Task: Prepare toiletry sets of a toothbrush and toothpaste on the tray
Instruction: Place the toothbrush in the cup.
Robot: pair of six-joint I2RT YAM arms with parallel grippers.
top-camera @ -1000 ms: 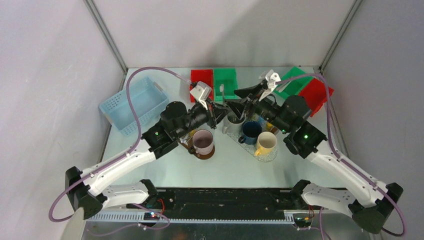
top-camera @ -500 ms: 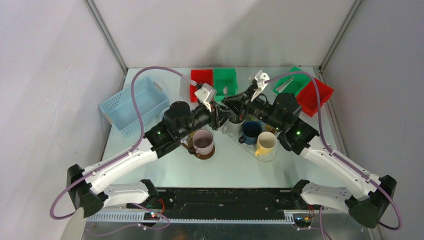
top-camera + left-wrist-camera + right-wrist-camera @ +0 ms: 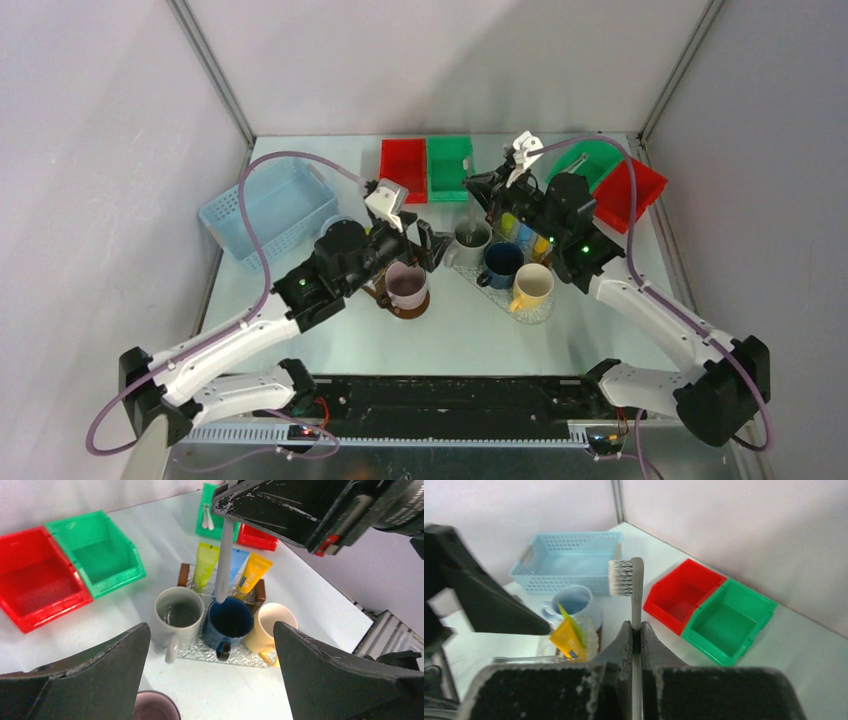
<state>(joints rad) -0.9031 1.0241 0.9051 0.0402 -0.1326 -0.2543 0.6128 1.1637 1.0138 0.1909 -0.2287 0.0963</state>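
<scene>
My right gripper [image 3: 637, 628] is shut on the handle of a pale toothbrush [image 3: 637, 582], bristles up. In the left wrist view the toothbrush [image 3: 224, 560] hangs upright with its lower end at the rim of the blue mug [image 3: 229, 621]. That mug stands between a grey mug [image 3: 178, 614] and a cream mug [image 3: 273, 624] on the clear tray [image 3: 200, 652]. Lime, light blue and orange tubes [image 3: 205, 565] lie behind the mugs. My left gripper [image 3: 430, 245] stands wide open and holds nothing, just left of the grey mug [image 3: 470, 240].
A purple mug [image 3: 406, 284] sits under my left wrist, with a light blue mug [image 3: 574, 601] and a yellow tube [image 3: 567, 638] beside it. Red [image 3: 403, 170] and green [image 3: 450, 167] bins stand at the back, two more bins [image 3: 610, 180] at the right, a blue basket [image 3: 270, 205] at the left.
The left gripper has opened, let go of the toothbrush and drawn back left. The right gripper has shut on the toothbrush and holds it over the mugs.
</scene>
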